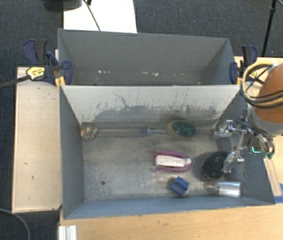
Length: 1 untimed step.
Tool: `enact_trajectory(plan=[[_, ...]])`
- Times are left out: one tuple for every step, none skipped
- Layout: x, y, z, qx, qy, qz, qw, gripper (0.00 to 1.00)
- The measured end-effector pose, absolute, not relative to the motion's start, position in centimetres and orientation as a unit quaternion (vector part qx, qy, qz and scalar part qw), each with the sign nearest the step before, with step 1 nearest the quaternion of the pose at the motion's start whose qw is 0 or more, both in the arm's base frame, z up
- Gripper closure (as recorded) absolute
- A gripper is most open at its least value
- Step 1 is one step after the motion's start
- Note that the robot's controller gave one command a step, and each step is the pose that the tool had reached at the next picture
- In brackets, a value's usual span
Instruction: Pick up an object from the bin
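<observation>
Poised over black disc (210, 169), right of bin (146, 101).
Silver cylinder (225, 188) just nearer, pink case (171, 160) left; tool (230, 158) state: cannot tell.

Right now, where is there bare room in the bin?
Left half of the bin floor, between the left wall, long brush at the back and purple-and-white item. Crowded at right front: blue block, black disc, silver cylinder, gripper by the disc.
</observation>
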<state>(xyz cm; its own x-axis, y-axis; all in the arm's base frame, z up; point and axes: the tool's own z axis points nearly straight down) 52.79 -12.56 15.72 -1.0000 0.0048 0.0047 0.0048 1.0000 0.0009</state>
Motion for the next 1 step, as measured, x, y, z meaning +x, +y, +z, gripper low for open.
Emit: enact_trajectory(plan=[[52.44,-12.11,7.77,0.097,-0.995,0.001,-0.006,0.00]])
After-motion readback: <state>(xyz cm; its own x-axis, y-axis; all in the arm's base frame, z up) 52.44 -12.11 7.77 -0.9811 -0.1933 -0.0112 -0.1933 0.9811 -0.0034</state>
